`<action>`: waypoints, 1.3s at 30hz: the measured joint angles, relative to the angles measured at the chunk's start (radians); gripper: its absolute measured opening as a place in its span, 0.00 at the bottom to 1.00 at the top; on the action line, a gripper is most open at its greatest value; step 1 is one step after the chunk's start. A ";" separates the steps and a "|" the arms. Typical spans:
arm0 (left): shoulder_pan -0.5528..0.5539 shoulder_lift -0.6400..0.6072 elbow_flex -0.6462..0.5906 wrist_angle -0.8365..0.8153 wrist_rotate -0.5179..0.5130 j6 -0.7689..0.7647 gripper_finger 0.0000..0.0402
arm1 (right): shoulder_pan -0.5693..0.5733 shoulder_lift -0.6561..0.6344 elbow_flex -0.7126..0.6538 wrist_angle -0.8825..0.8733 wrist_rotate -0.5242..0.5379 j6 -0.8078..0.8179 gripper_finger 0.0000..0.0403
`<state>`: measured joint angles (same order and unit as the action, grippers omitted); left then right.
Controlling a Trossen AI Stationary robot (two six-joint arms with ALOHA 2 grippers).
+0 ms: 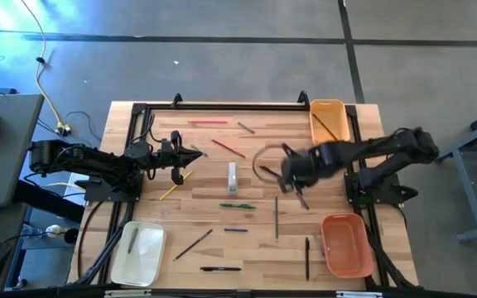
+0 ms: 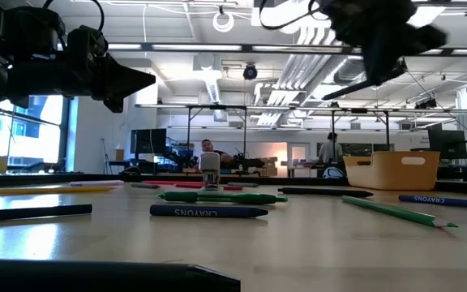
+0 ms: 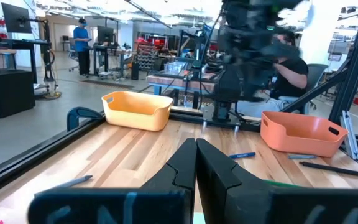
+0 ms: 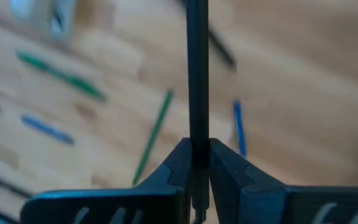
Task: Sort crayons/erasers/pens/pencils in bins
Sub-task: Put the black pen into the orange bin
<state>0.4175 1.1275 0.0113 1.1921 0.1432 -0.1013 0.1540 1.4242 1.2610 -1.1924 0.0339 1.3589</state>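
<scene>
Three bins sit on a pale wooden table (image 1: 247,248) framed by black rails: a yellow-orange bin (image 1: 330,118) at the far right corner with a thin stick lying in it, a larger orange bin (image 1: 346,243) at the near right, and a cream-white bin (image 1: 138,252) at the near left holding one small pale piece.

Scattered stock on the boards:
- red pencil (image 1: 209,122) near the far edge; a second red pencil (image 1: 228,148) just nearer
- yellow pencil (image 1: 175,185) left of centre
- green pencil (image 1: 276,217) lying near-to-far, right of centre
- green marker (image 1: 238,205) at centre, with a blue crayon (image 1: 235,229) nearer
- black pen (image 1: 220,268) by the near edge; another dark pen (image 1: 307,258) just left of the orange bin
- small clear-and-white upright item (image 1: 232,177) at centre

Arms:
- right gripper (image 1: 295,184), raised above the table right of centre, fingers clamped on a slim dark pen (image 4: 197,74) that stands straight out between them
- left gripper (image 1: 190,156), at the left side above the table, fingers pressed together and holding nothing

Room: grey concrete floor with dark seams; a yellow cable (image 1: 46,79) trails across it far left. Across the table, the low view shows an open workshop with ceiling strip lights, monitors and benches, and people seated and standing far off.
</scene>
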 joint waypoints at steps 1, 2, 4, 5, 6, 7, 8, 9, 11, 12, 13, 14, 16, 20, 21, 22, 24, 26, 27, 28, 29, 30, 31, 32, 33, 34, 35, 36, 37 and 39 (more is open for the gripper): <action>0.000 0.000 0.000 -0.001 0.000 0.000 0.00 | 0.035 0.000 0.000 -0.008 -0.015 0.050 0.06; 0.000 0.000 0.000 0.000 0.000 0.000 0.00 | 0.070 0.000 0.000 -0.016 -0.031 0.100 0.06; 0.000 0.000 0.000 -0.002 0.000 0.000 0.00 | 0.140 0.000 0.000 -0.026 -0.061 0.200 0.06; 0.000 0.000 0.000 -0.003 0.000 0.000 0.00 | 0.175 0.000 0.000 -0.024 -0.076 0.251 0.06; 0.000 0.000 0.000 -0.003 0.000 0.000 0.00 | 0.211 0.000 0.000 -0.021 -0.090 0.298 0.06; 0.000 0.000 0.000 -0.005 0.000 0.000 0.00 | 0.247 0.000 0.000 -0.022 -0.110 0.346 0.06; 0.000 0.000 0.000 -0.008 0.000 0.000 0.00 | 0.282 0.000 0.000 -0.022 -0.139 0.396 0.06; 0.000 0.000 0.000 -0.011 0.000 0.000 0.00 | 0.320 0.000 0.000 -0.023 -0.170 0.442 0.06; 0.000 0.000 0.000 -0.015 0.000 0.000 0.00 | 0.390 0.000 0.000 -0.029 -0.220 0.548 0.06; 0.000 0.000 0.000 -0.018 0.000 0.000 0.00 | 0.426 0.000 0.000 -0.029 -0.236 0.594 0.06; 0.000 0.000 0.000 -0.019 0.000 0.000 0.00 | 0.459 0.000 0.000 -0.024 -0.249 0.638 0.06; 0.000 0.000 0.000 -0.020 0.000 0.000 0.00 | 0.492 0.000 0.000 -0.018 -0.260 0.677 0.06; 0.000 0.000 0.000 -0.022 0.000 0.000 0.00 | 0.550 0.000 0.000 -0.001 -0.282 0.753 0.06; 0.000 0.000 0.000 -0.022 0.000 0.000 0.00 | 0.648 0.001 0.000 0.022 -0.297 0.920 0.06; 0.000 0.000 0.000 -0.022 0.000 0.000 0.00 | 0.666 0.004 0.000 0.021 -0.302 0.939 0.06; 0.000 0.000 0.000 -0.022 0.000 0.000 0.00 | 0.679 0.012 0.000 0.022 -0.312 0.942 0.06; 0.000 0.000 0.000 -0.022 0.000 0.000 0.00 | 0.692 0.034 0.000 0.021 -0.338 0.942 0.06; 0.000 0.000 0.000 -0.022 0.000 0.000 0.00 | 0.698 0.052 0.000 0.020 -0.340 0.939 0.06; 0.000 0.000 0.000 -0.022 0.000 0.000 0.00 | 0.700 0.061 0.000 0.010 -0.340 0.937 0.06; 0.000 0.000 0.000 -0.022 0.000 0.000 0.00 | 0.704 0.073 0.000 -0.013 -0.340 0.937 0.06; 0.000 0.000 0.000 -0.022 0.000 0.000 0.00 | 0.709 0.087 0.000 -0.037 -0.340 0.937 0.06; 0.000 0.000 0.000 -0.022 0.000 0.000 0.00 | 0.714 0.099 0.000 -0.052 -0.340 0.935 0.06; 0.000 0.000 0.000 -0.022 0.000 0.000 0.00 | 0.719 0.111 0.000 -0.057 -0.340 0.927 0.06; 0.000 0.000 0.000 -0.022 0.000 0.000 0.00 | 0.725 0.120 0.000 -0.060 -0.340 0.918 0.06; 0.000 0.000 0.000 -0.022 0.000 0.000 0.00 | 0.732 0.131 0.000 -0.069 -0.340 0.912 0.06; 0.000 0.000 0.000 -0.022 0.000 0.000 0.00 | 0.737 0.139 0.000 -0.078 -0.340 0.910 0.06; 0.000 0.000 0.000 -0.022 0.000 0.000 0.00 | 0.744 0.146 0.000 -0.088 -0.340 0.910 0.06; 0.000 0.000 0.000 -0.022 0.000 0.000 0.00 | 0.750 0.152 0.000 -0.097 -0.340 0.910 0.06; 0.000 0.000 0.000 -0.022 0.000 0.000 0.00 | 0.755 0.158 0.000 -0.107 -0.340 0.910 0.06; 0.000 0.000 0.000 -0.022 0.000 0.000 0.00 | 0.765 0.172 0.000 -0.118 -0.340 0.907 0.06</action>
<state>0.4175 1.1275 0.0113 1.1706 0.1429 -0.1009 0.9186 1.5959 1.2613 -1.3102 -0.3062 2.2657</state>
